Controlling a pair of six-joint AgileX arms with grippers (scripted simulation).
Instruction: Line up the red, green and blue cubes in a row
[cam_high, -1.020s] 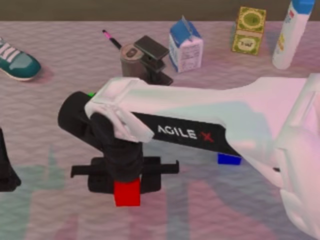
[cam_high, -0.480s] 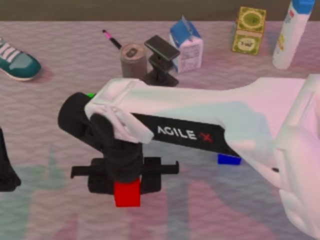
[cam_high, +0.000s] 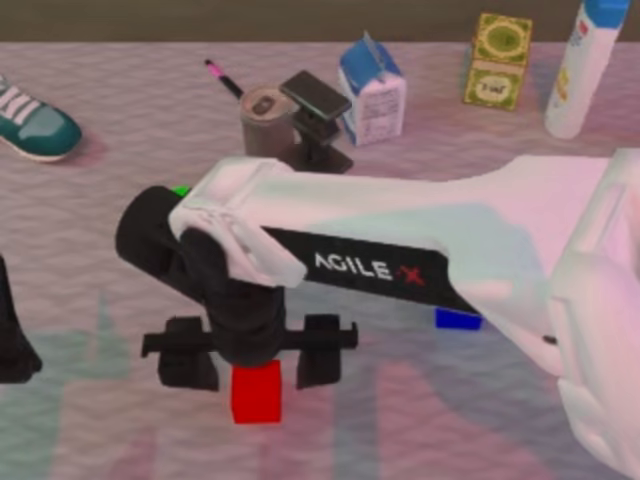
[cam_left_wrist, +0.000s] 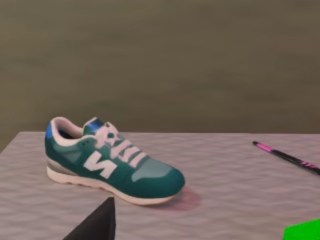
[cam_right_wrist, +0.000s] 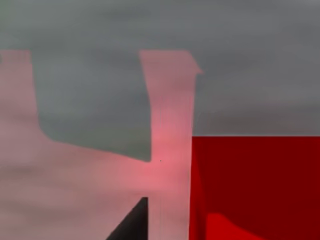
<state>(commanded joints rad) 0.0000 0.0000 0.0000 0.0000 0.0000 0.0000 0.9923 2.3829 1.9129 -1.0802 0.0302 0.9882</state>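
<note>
Legible text: "AGILE X" in white capitals, the X in red, on the black panel along the right arm's forearm (cam_high: 370, 268), top view. A large white "N" logo on the side of the teal sneaker (cam_left_wrist: 107, 167), left wrist view. Print on the yellow-green box (cam_high: 498, 60), the milk carton (cam_high: 372, 90) and the white bottle (cam_high: 580, 65) is too small to read.

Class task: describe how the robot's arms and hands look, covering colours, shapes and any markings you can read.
The right arm has glossy white shells and a black panel lettered AGILE with a red X. Its wrist is a black cylinder, and the right hand is black, with a crossbar carrying two blocky fingers. The left arm shows only as a black shape.
</note>
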